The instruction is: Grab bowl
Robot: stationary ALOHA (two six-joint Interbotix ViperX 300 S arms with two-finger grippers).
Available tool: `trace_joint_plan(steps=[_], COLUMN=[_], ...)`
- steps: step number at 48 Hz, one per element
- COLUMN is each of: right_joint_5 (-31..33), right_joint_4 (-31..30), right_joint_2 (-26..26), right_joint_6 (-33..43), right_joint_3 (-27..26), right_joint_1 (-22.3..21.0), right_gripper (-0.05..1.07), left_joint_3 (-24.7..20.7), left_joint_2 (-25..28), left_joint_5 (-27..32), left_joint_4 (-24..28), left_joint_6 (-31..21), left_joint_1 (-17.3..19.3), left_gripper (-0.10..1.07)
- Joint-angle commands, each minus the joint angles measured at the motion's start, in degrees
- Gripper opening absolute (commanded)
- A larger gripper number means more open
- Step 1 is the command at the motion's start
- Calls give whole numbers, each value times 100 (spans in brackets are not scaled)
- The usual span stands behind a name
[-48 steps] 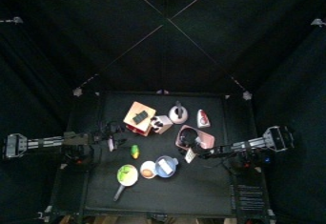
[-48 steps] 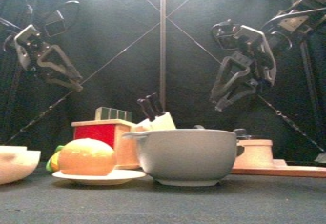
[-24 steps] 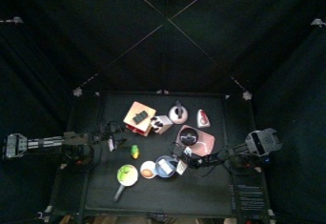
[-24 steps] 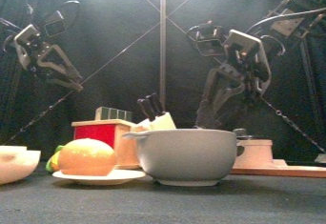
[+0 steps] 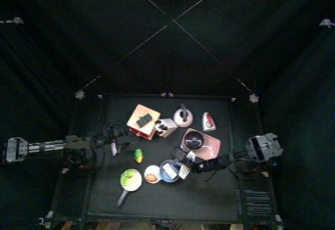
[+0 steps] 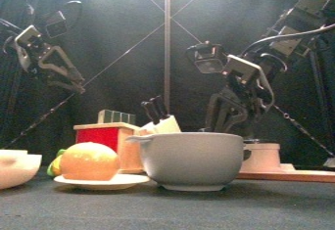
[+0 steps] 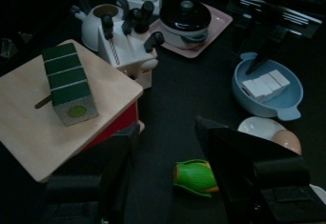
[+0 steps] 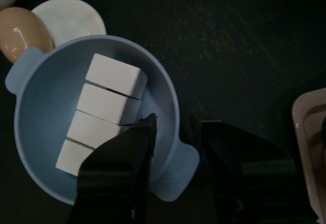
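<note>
Hovering over the small round light-blue bowl (image 8: 95, 113) with white blocks (image 8: 105, 109) inside, I am in the approach step: my right claw (image 8: 182, 161) is pointing down, its jaws apart on the two sides of the bowl's small rim handle, not gripping yet. The bowl is sitting near the table's front edge, touching the small white dish with a brown egg on it. I judge the next move is lowering a little and closing on that rim, while my left arm (image 6: 46, 53) is resting high at the side.
</note>
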Motion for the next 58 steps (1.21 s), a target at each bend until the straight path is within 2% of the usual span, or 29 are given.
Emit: trace_joint_plan(steps=[1, 9, 21, 34, 58], right_joint_5=[18, 18, 18, 158, 272], right_joint_4=[9, 97, 237, 352, 694], right_joint_2=[-97, -97, -211, -510, -519], right_joint_6=[-9, -9, -9, -9, -9], right_joint_3=[-114, -105, -79, -9, 44], right_joint_1=[-35, -35, 0, 35, 97], right_gripper=[65, 54, 44, 43, 43], left_joint_3=[-70, -70, -70, -70, -70], left_joint_2=[9, 9, 18, 9, 18], left_joint_5=[-26, -26, -26, -26, -26], left_joint_4=[0, 0, 0, 0, 0], left_joint_6=[-9, -9, -9, -9, -9], left_joint_1=[18, 18, 9, 9, 9], left_gripper=[87, 87, 87, 87, 87])
